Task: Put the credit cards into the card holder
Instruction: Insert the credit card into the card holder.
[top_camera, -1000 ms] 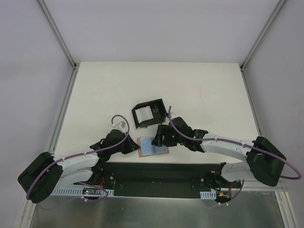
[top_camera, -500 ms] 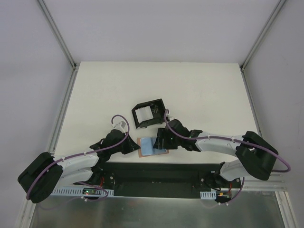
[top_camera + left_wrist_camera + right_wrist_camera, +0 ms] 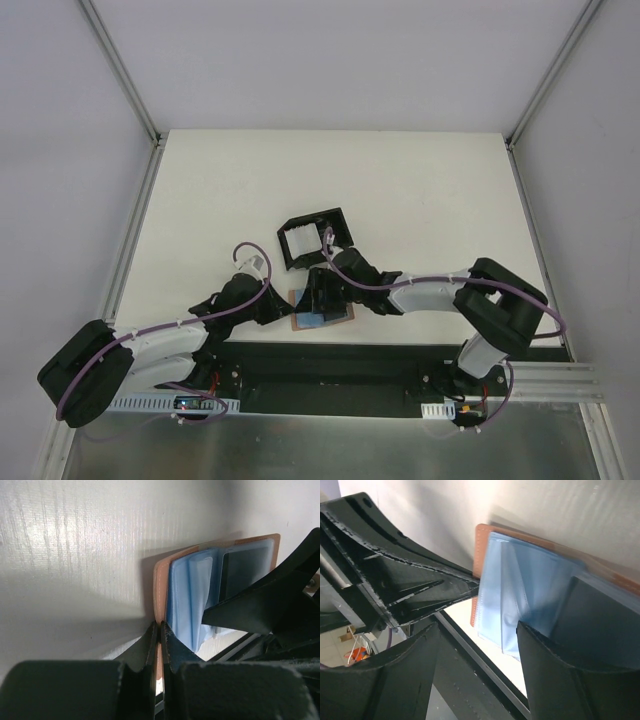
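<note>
Tan card holder point(image 3: 300, 322) lies open at the table's point(image 3: 400, 190) near edge, between left gripper point(image 3: 283, 308) and right gripper point(image 3: 322, 300), below a black frame point(image 3: 312, 238). Both wrists show the left fingers pinching its rim and a grey card point(image 3: 245, 572) in a blue sleeve point(image 3: 192, 595). The right wrist shows the right fingers spread over the sleeves.

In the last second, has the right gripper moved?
Yes: the right gripper slid left over the card holder, measured against the still black box frame.
</note>
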